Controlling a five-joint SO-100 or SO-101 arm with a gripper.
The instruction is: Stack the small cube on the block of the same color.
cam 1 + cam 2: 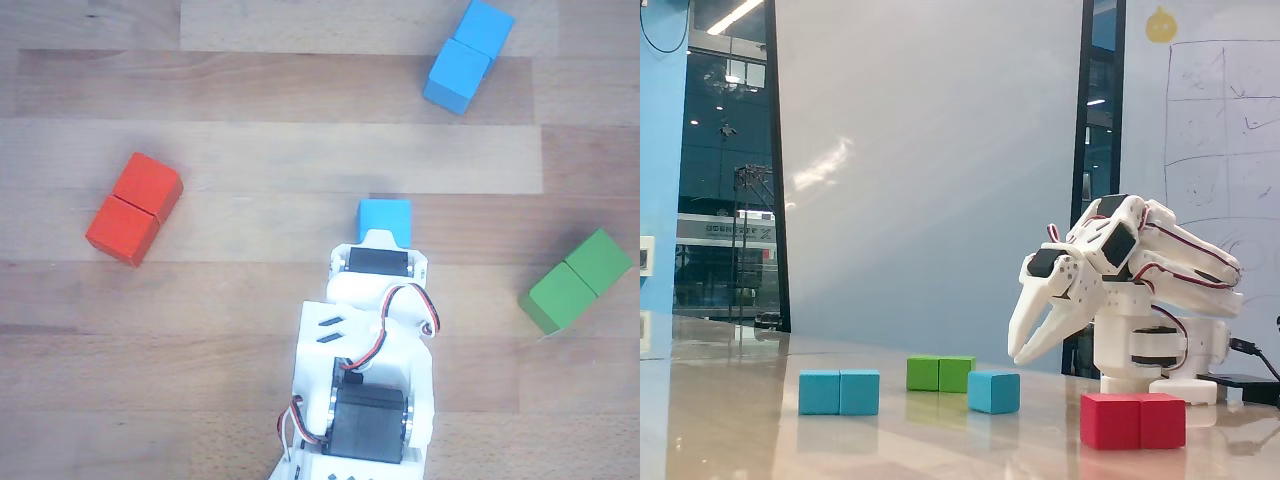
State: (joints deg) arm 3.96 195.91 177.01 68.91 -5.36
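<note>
The small blue cube (pixel 385 216) lies on the wooden table just beyond the arm's wrist (pixel 378 262), which hides its near edge. In the fixed view the cube (pixel 993 392) rests on the table. My gripper (pixel 1019 354) hangs just above it and to its right, pointing down. The jaws stand a little apart, hold nothing and do not touch the cube. The long blue two-cube block (pixel 468 55) lies at the far right of the other view. In the fixed view it (pixel 839 392) is left of the cube.
A red two-cube block (pixel 134 208) lies at the left of the other view and nearest the camera in the fixed view (pixel 1132 420). A green two-cube block (pixel 577 281) lies at the right and shows behind the cube in the fixed view (pixel 940 373). The arm's base (pixel 1155 345) stands at the right.
</note>
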